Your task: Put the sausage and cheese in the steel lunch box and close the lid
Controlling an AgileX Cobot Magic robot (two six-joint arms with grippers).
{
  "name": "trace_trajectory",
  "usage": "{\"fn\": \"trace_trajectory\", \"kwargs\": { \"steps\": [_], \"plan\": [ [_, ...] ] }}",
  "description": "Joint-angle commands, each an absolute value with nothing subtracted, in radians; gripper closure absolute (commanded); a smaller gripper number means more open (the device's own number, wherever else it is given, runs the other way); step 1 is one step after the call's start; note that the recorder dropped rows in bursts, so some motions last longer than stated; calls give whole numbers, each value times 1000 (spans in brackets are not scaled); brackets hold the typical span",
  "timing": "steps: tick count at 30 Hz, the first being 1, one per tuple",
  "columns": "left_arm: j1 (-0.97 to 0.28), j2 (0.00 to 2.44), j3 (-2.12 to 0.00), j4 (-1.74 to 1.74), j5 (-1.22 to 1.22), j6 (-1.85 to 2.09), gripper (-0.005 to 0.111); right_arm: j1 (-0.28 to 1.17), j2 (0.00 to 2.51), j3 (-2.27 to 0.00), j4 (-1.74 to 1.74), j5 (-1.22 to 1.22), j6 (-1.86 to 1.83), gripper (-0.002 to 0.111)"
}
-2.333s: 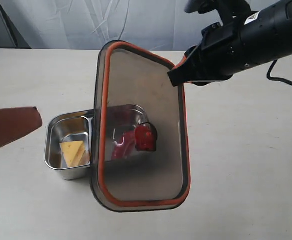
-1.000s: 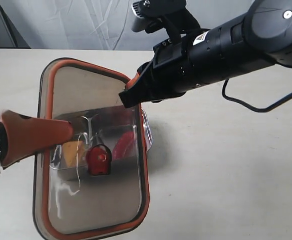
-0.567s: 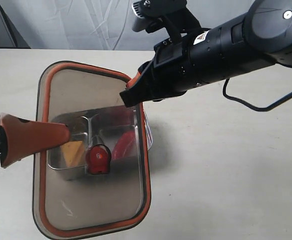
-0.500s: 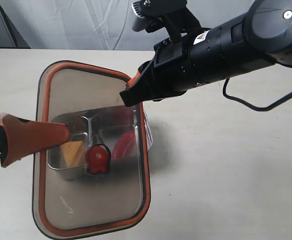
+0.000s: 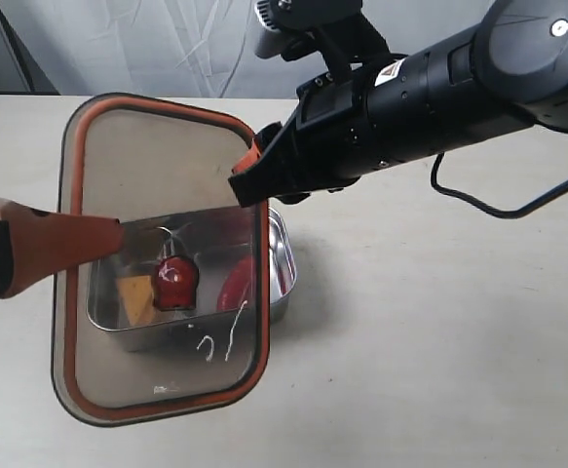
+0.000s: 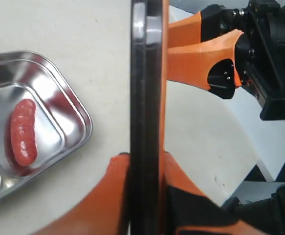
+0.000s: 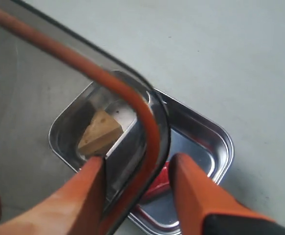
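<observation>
lid: dark translucent lid [image 5: 157, 175] with an orange rim seal, held in the air above the box, tilted, not seated on it; it shows edge-on in the left wrist view [image 6: 144, 122]
valve: small red valve [image 5: 174, 281] at the lid's centre
left gripper: left gripper [image 5: 118, 237] has its orange fingers pressed on both faces of the lid's edge [image 6: 144, 166], clamped on it
right gripper: right gripper [image 5: 247, 175] opens at the opposite edge, one finger on each side of the rim [image 7: 137, 166], letting go of the lid
steel lunch box: steel lunch box [image 5: 282, 263] sits on the table under the lid, mostly seen through it; its right end sticks out past the lid's edge [image 6: 78, 117] [image 7: 220, 137]
sausage: red ribbed sausage [image 6: 24, 132] lies in the box's right-hand compartment as the exterior view shows it [image 5: 233, 286]
cheese: yellow cheese [image 7: 100, 132] wedge with holes lies in the other compartment, across the divider from the sausage [image 5: 134, 298]
table: pale beige table [image 5: 439, 341]
</observation>
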State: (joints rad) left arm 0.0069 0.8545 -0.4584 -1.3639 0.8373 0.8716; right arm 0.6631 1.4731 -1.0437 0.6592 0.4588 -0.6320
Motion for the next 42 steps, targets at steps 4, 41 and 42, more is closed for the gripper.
{"fn": "trace_trajectory", "kwargs": {
  "steps": [4, 41, 42],
  "plan": [
    [8, 853, -524, -1263, 752, 861, 107, 663, 1455, -1043, 644, 424, -633, 65],
    [-210, 897, -749, -214, 468, 656, 107, 618, 1261, -1043, 479, 570, -408, 65],
    [-227, 907, -749, -148, 459, 599, 107, 618, 1261, -1043, 477, 570, -408, 65]
  ]
}}
